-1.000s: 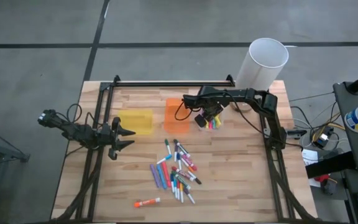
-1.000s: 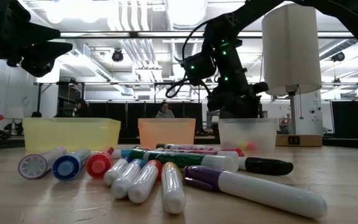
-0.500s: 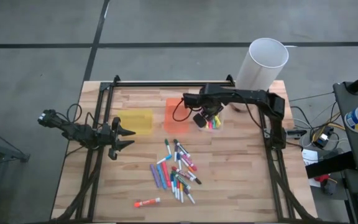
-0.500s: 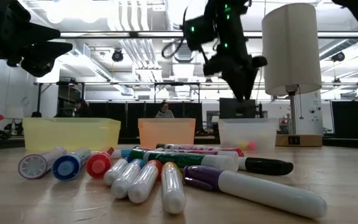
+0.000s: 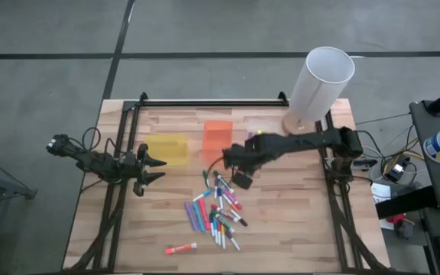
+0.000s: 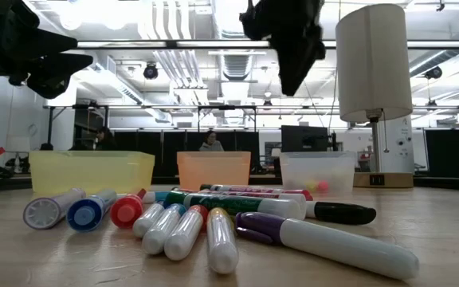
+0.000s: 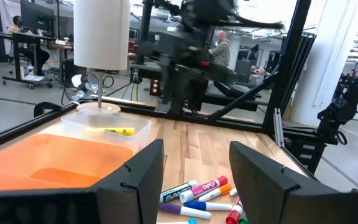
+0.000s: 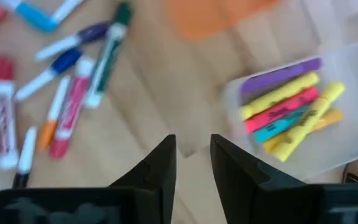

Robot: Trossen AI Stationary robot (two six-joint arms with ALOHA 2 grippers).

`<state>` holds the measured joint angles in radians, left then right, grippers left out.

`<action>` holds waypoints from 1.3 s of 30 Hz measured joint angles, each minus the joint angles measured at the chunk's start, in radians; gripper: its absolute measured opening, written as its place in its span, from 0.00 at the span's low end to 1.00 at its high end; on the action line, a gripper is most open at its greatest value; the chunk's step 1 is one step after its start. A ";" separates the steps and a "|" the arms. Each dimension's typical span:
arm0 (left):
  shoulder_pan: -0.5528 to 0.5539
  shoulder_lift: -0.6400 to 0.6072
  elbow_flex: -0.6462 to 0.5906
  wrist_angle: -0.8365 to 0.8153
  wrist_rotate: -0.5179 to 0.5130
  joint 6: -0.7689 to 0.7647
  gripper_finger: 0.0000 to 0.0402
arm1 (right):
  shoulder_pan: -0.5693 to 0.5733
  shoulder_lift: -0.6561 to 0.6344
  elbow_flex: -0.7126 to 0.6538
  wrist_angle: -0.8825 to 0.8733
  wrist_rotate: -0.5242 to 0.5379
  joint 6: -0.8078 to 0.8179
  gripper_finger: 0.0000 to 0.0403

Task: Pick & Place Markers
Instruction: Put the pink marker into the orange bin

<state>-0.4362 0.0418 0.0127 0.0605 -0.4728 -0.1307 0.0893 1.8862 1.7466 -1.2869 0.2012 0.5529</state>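
While the high view looks straight down, the wooden table [image 5: 296,206] carries a loose heap of markers [image 5: 216,210] near its middle, one orange-and-white marker [image 5: 180,248] lying apart from the heap toward the table's front edge; the orange bin [image 5: 218,137] and yellow bin [image 5: 169,148] stand beyond the heap, the white cylinder [image 5: 321,84] at the far right corner; the right gripper [image 5: 241,178] hangs between the orange bin and the heap, and the left gripper [image 5: 156,169] waits beside the yellow bin, fingers spread and empty. Low view: markers [image 6: 213,223] lie in the foreground, the yellow bin [image 6: 90,171], orange bin [image 6: 213,169] and clear bin [image 6: 318,172] in a row behind them, the right gripper [image 6: 293,76] raised above the clear bin. Left wrist view: both fingers [image 7: 143,168] stand wide apart with nothing between them, the orange bin [image 7: 48,162] close by, the clear bin [image 7: 107,124] behind it holding a yellow marker [image 7: 122,131]. Right wrist view: the fingers [image 8: 160,165] stand narrowly apart, gripping nothing, above bare wood between the scattered markers [image 8: 55,99] and the clear bin [image 8: 347,124], which holds purple, yellow, pink and teal markers [image 8: 288,115].
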 joint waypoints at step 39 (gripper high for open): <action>0.000 0.000 -0.001 0.051 -0.001 -0.002 0.44 | 0.187 0.076 -0.227 0.420 -0.131 0.255 0.23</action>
<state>-0.4362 0.0418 0.0113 0.1120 -0.4734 -0.1331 0.2763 1.9626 1.5192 -0.8669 0.0705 0.8082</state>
